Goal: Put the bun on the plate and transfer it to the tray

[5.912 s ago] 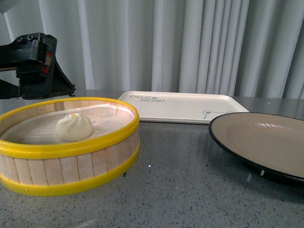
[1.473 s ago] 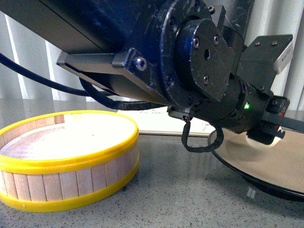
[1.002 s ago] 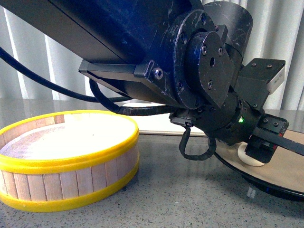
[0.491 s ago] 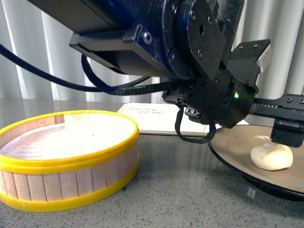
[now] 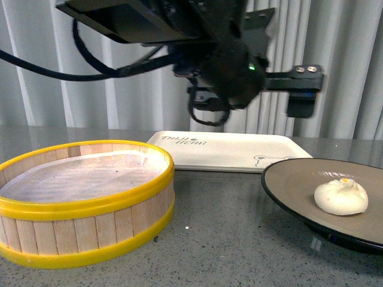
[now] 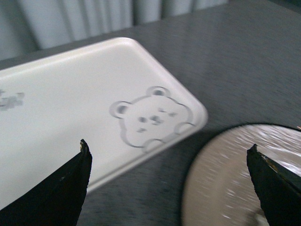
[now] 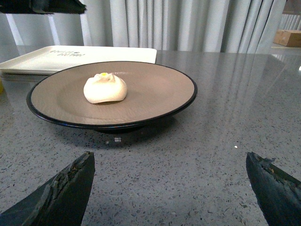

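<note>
The white pleated bun lies alone on the beige, black-rimmed plate at the front right. My left gripper hangs open well above the plate's far side, empty. Its wrist view looks down on the cream tray with the bear drawing and on the plate's edge, and the left gripper holds nothing. My right gripper is open low over the table, short of the plate, with the bun ahead and to the left. The tray lies behind the plate.
A yellow-rimmed wooden steamer basket stands at the front left with only its paper liner inside. The left arm spans the top of the front view. Grey curtains close the back. Speckled tabletop lies between basket and plate.
The bun went from the basket to the plate in my left gripper. The gripper opened, left the bun there and has risen up and back.
</note>
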{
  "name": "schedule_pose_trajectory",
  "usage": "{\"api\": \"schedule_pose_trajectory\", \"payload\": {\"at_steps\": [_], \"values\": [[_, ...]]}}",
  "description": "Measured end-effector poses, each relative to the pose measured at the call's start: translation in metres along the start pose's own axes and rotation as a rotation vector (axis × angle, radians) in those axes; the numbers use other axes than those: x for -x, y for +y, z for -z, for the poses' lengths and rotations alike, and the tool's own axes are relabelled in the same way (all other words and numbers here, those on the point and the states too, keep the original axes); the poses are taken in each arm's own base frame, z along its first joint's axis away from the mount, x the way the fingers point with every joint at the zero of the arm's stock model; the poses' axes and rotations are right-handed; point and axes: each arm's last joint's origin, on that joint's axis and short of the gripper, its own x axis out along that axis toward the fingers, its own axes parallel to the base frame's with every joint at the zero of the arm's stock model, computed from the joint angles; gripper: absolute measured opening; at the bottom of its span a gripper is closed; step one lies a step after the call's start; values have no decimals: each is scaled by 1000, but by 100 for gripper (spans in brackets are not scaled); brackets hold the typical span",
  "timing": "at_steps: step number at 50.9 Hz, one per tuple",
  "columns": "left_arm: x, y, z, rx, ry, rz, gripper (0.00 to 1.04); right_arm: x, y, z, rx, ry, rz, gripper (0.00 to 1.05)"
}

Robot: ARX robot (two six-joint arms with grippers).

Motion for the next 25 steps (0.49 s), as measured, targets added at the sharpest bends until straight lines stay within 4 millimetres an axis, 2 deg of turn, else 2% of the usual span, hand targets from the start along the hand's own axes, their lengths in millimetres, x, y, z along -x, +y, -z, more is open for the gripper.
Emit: {"api": "schedule_pose_trajectory", "payload": {"at_steps": [10, 16, 19, 25], "values": [[10, 76, -2, 96, -11, -222, 98, 0, 0, 0, 0, 0, 0, 96], [18, 109, 5, 122, 6, -305, 98, 0, 0, 0, 0, 0, 0, 96], [19, 115, 7, 129, 10, -322, 98, 0, 0, 0, 0, 0, 0, 96], [19, 111, 7, 128, 8, -306, 98, 0, 0, 0, 0, 0, 0, 96]]}}
